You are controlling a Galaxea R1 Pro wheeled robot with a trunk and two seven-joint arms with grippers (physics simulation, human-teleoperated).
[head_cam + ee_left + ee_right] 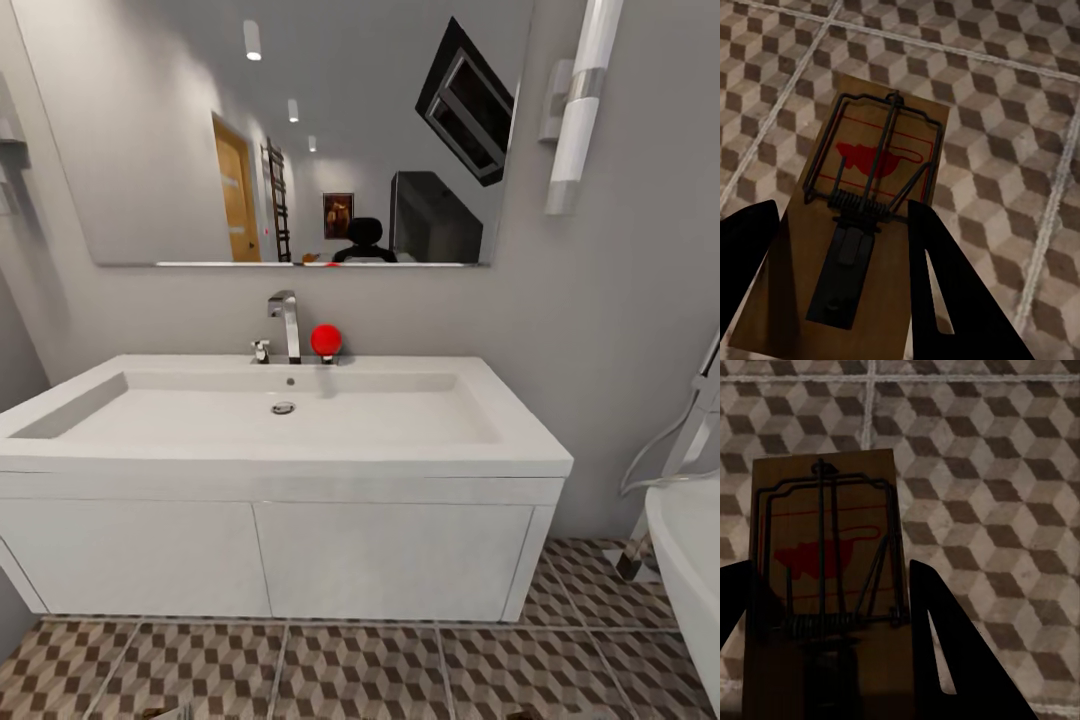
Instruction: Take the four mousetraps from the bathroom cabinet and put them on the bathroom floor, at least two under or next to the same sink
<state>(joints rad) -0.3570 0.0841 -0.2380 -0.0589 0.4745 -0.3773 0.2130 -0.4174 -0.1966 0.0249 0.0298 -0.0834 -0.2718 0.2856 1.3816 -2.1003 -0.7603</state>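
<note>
In the left wrist view a brown wooden mousetrap [881, 150] with dark wire and a red mouse print sits between the dark fingers of my left gripper [838, 217], which is shut on it above the cube-patterned bathroom floor [1005, 112]. My right gripper [829, 577] is shut on a second mousetrap [825, 532] over the same tiles [982, 472]. Straight ahead in the head view stands the white bathroom sink [280, 420] with its chrome faucet [288, 320] on a white vanity [390, 560]. The cabinet is in view below the sink.
A red ball-like object [325, 340] rests behind the basin beside the faucet. A white tub [690, 560] with a chrome floor fitting [690, 440] stands at the right. A large mirror [300, 130] hangs above the sink. Patterned floor [360, 670] runs along the vanity's front.
</note>
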